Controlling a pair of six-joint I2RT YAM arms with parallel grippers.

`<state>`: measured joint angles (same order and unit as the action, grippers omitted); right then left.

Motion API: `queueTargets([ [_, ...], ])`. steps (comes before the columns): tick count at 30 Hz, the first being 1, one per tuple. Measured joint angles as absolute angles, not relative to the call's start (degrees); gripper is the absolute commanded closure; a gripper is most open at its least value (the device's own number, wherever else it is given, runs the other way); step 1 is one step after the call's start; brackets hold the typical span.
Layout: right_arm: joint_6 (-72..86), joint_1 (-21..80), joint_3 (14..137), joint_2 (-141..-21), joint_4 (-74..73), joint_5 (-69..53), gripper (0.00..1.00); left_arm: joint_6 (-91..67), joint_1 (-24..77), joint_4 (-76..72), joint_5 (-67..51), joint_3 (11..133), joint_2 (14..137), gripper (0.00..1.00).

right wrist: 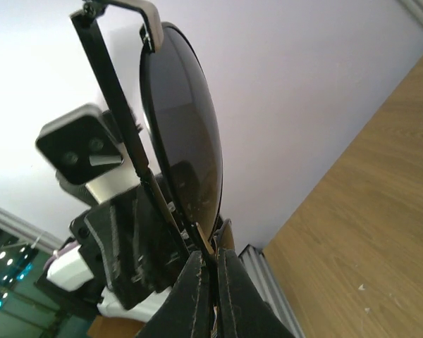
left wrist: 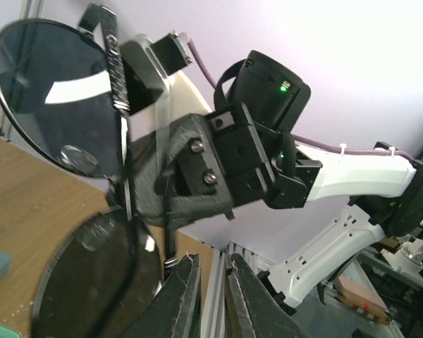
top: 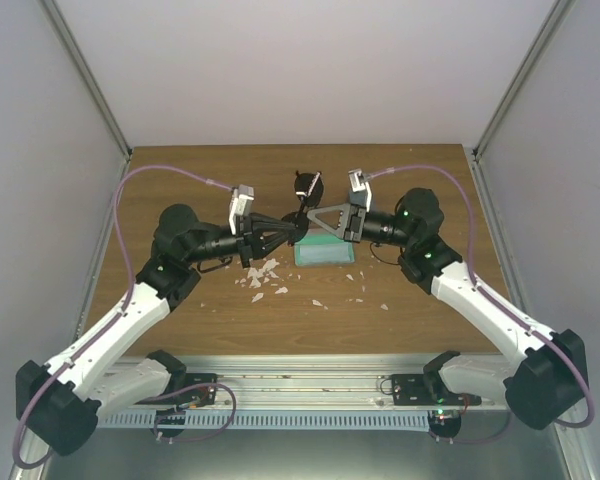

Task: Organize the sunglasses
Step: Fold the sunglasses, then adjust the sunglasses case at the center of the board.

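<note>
The sunglasses (top: pixel 307 185) hang in the air over the middle of the table, thin black frame, dark round lenses. My right gripper (top: pixel 302 216) is shut on the frame's lower edge. In the right wrist view the fingers (right wrist: pixel 197 289) pinch the rim just under one lens (right wrist: pixel 187 141), and a temple arm (right wrist: pixel 113 98) juts up beside it. My left gripper (top: pixel 296 228) faces it from the left, tips close to the right gripper's. In the left wrist view both lenses (left wrist: pixel 49 98) fill the left side. The left gripper (left wrist: pixel 211 271) shows a narrow gap with nothing in it.
A pale green pad (top: pixel 327 254) lies flat on the wooden table (top: pixel 220 325) right under the two grippers. White scraps (top: pixel 265 275) are scattered in front of it. Grey walls close in the sides and the back.
</note>
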<state>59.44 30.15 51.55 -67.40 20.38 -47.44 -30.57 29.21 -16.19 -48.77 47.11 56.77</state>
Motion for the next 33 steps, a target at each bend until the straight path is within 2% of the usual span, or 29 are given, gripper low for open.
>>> queueTargets([
  [6, 59.3, 30.0, 51.5, -67.3, 20.3, -50.3, 0.99, -30.6, 29.2, -16.1, -48.8, 48.9, 60.1, 0.85],
  [9, 58.5, 29.9, 51.5, -66.8, 18.4, -49.3, 0.99, -30.4, 29.2, -15.4, -48.2, 49.2, 60.3, 0.74],
  [14, 55.8, 29.6, 51.2, -64.4, 11.1, -41.4, 0.99, -29.1, 29.3, -10.4, -40.3, 49.6, 60.3, 0.62],
  [17, 54.6, 28.6, 49.1, -62.2, 5.8, -33.7, 0.99, -29.1, 29.2, -5.2, -32.7, 49.9, 61.5, 0.60],
  [19, 54.3, 27.4, 46.8, -60.8, 2.9, -29.5, 0.99, -29.5, 28.9, -1.1, -27.9, 50.6, 64.0, 0.61],
  [23, 53.5, 25.1, 42.4, -59.2, -2.3, -23.6, 0.99, -31.5, 27.0, 5.2, -21.5, 51.6, 72.6, 0.72],
  [33, 52.6, 24.6, 37.1, -56.0, -7.6, -19.2, 0.99, -35.2, 23.1, 10.2, -18.6, 57.0, 98.1, 0.87],
])
